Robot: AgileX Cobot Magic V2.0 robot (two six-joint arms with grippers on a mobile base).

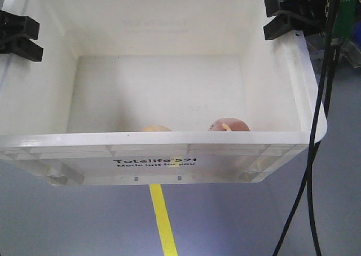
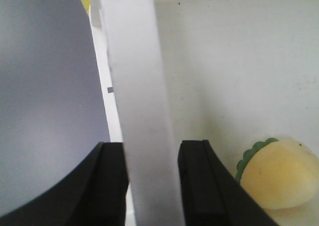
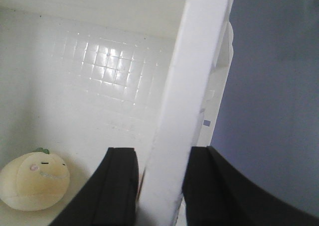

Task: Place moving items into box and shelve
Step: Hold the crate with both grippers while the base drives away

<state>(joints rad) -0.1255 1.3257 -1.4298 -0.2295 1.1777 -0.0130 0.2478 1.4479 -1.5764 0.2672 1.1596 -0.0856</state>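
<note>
Backdrop: Grey-blue floor (image 1: 67, 222) on all sides, with a yellow tape line (image 1: 163, 222) running out from under the printed wall. No shelf shows in any view.
Left fingers: the left gripper (image 2: 152, 186) is pinched on the left wall of the box (image 1: 169, 81). There's a black finger (image 2: 107, 181) on each face and white plastic fills the gap completely.
Right fingers: same story on the other side. The right gripper (image 3: 159, 186) is clamped across the right wall, up toward its far end.
Cargo: both are aboard! The cream lump (image 1: 155, 128) sits on the box bottom against the near wall, about mid-length. The reddish-brown lump (image 1: 230, 125) is against the same wall, closer to the near right corner. The two are apart.
Stage: loading looks done. The box seems to hang between the two pinches with nothing visible beneath it, so shelving is what remains.
Risk: it's a thin hold on smooth walls, set toward the far end, while the load sits at the near wall. The near edge could sag and a wall could slide through the pads. If the arms fall out of step, the box twists. The loose lumps could roll and shift the weight.
Around: a black cable (image 1: 316, 154) hangs just outside the near right corner, and a green circuit board (image 1: 343, 13) sits beside the right gripper.
In the way: that cable. It could catch on the rim corner during a swing.
</note>
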